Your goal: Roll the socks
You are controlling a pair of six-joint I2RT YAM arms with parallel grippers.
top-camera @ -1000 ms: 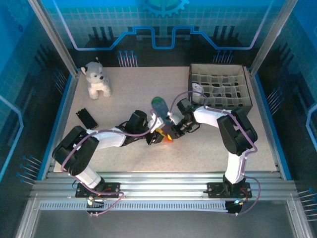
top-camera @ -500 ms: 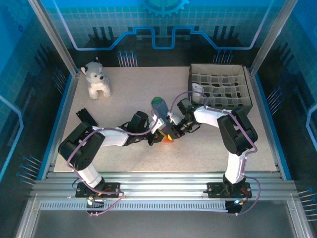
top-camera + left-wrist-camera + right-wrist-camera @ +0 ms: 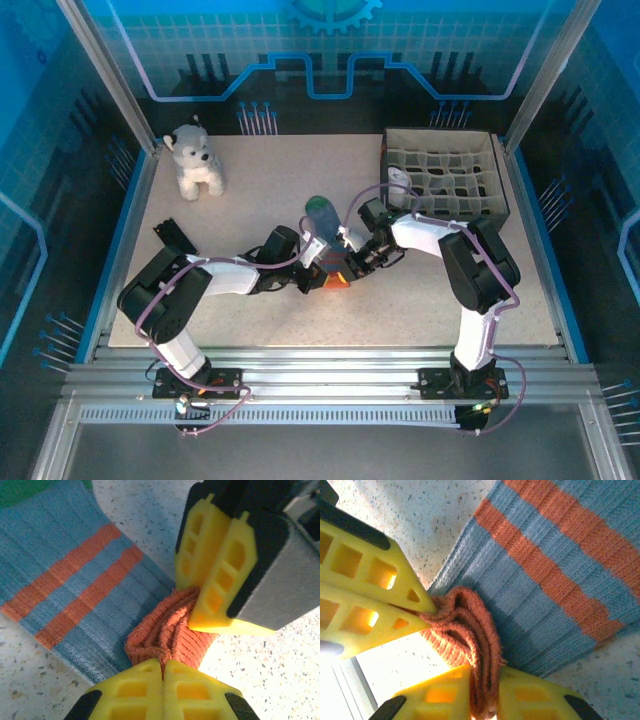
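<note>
**Top external:** The grey-blue knitted sock with orange bands, a green toe and an orange cuff point(image 3: 320, 212) lies on the speckled tabletop point(image 3: 250, 180) at frame centre, toe toward the top. The left gripper point(image 3: 316, 279) and right gripper point(image 3: 350, 270) meet at its lower, cuff end, probably to anchor that end so the roll can start there. A second ago the left arm's elbow lay farther toward the lower left. It has since swung inward, while the right arm has barely shifted.

**Left wrist:** At the bottom edge the left gripper point(image 3: 162, 677) has its yellow fingers pressed together on the bunched orange cuff point(image 3: 167, 632). The right gripper point(image 3: 202, 620) noses in from the upper right.

**Right wrist:** At the bottom the right gripper point(image 3: 482, 700) pinches the cuff folds. The left gripper point(image 3: 422, 612) bites the same bunch from the left.
</note>
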